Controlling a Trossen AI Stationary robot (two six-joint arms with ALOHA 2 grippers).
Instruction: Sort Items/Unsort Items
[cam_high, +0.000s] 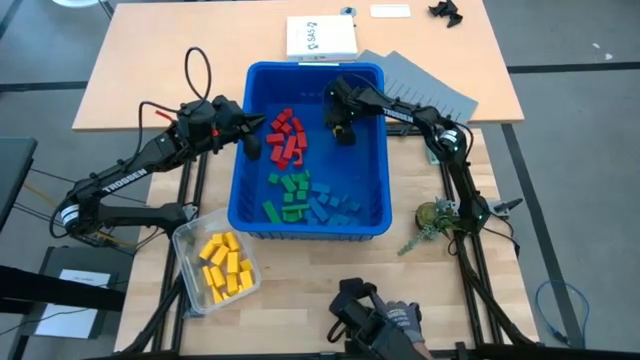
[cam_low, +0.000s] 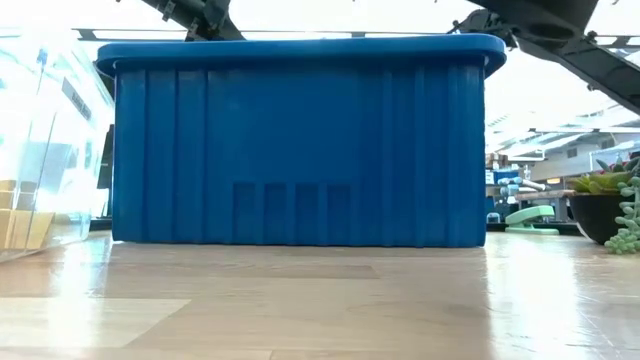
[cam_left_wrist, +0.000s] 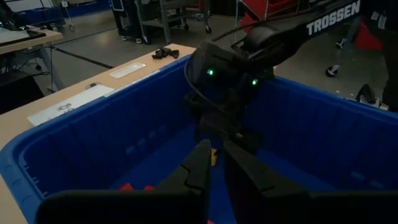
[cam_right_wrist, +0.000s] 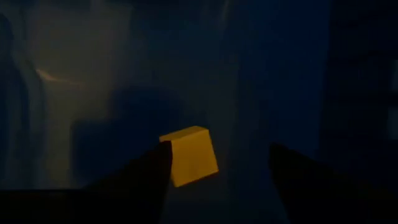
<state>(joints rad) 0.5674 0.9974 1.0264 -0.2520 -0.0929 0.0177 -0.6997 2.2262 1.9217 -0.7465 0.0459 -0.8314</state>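
Right gripper (cam_high: 343, 132): inside the blue bin (cam_high: 378, 150), at about 1 o'clock from the bin's middle, low over the floor. Its fingers stand wide apart and hold nothing — in the right wrist view a yellow block (cam_right_wrist: 189, 155) lies on the floor just beside one finger (cam_right_wrist: 146, 171); I cannot tell if they touch.
Left gripper (cam_high: 253, 146): just inside the bin's wall at 9 o'clock, fingers almost together, nothing between them.
Red blocks (cam_high: 286, 137): a heap between the two grippers, at about 11 o'clock in the bin.
Green blocks (cam_high: 290, 194): a group at about 7 o'clock, on the bin floor.
Blue blocks (cam_high: 330, 203): spread at 5 to 6 o'clock, beside the green ones.
Yellow blocks (cam_high: 224, 264): outside the bin — in a clear container (cam_high: 190, 232) at 7 o'clock from it, on the table (cam_high: 150, 70).
Small plant (cam_high: 432, 217): on the table at 3 o'clock from the bin.
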